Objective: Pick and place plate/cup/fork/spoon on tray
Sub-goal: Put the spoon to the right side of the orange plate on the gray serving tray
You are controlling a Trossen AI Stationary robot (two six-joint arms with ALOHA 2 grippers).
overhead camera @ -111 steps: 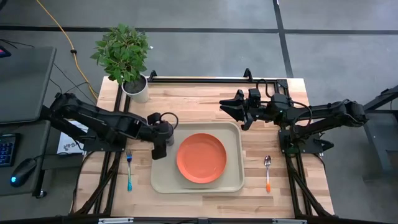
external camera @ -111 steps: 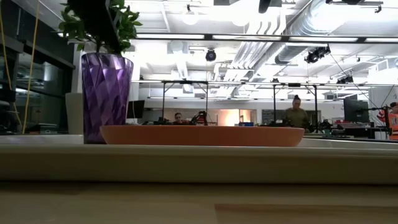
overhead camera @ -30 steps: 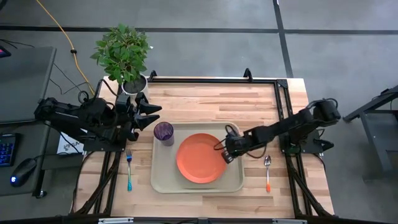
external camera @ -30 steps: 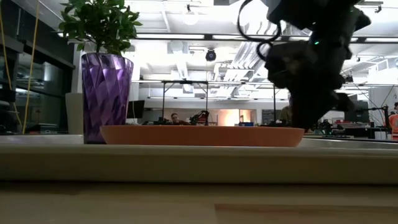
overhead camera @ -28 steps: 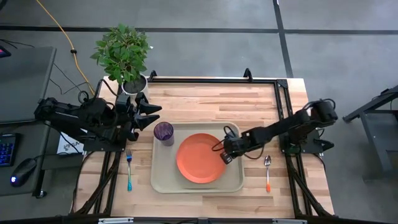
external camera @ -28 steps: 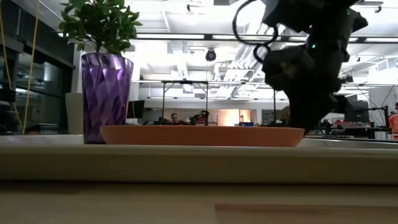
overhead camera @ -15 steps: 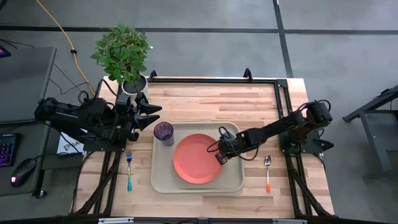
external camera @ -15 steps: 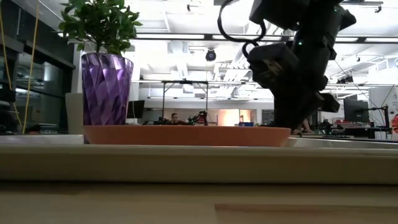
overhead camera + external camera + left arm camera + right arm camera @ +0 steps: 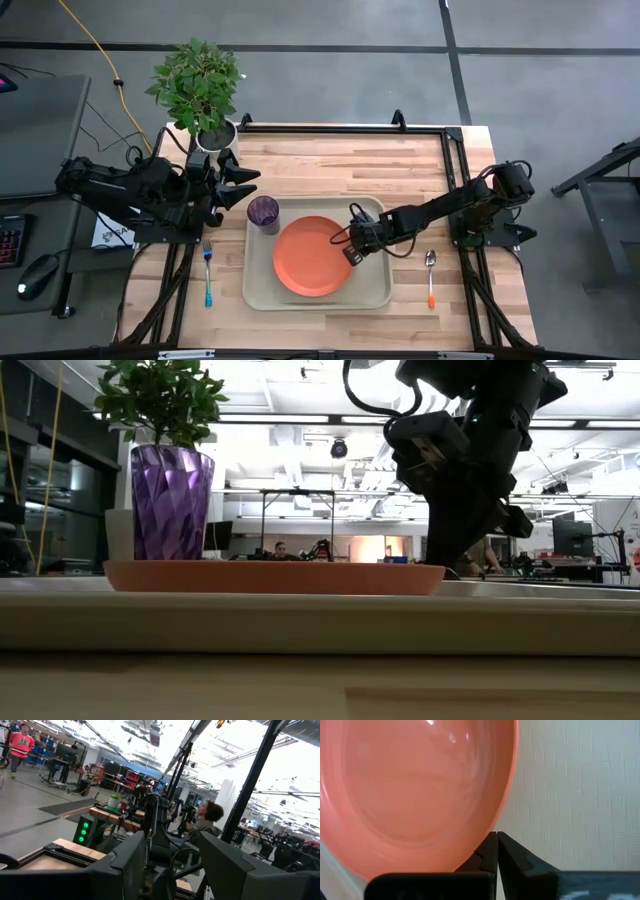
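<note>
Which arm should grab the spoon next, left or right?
Probably the right. Its pincer is low at the plate edge on the tray, and the spoon lies just off the tray on that side. The left pincer waits raised beyond the cup, nearer the fork.

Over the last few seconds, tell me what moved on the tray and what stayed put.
The left claw let go of the cup and pulled back beside the plant pot. The right claw, shut, came down and pushed the plate leftward across the tray. Fork and spoon stayed.
</note>
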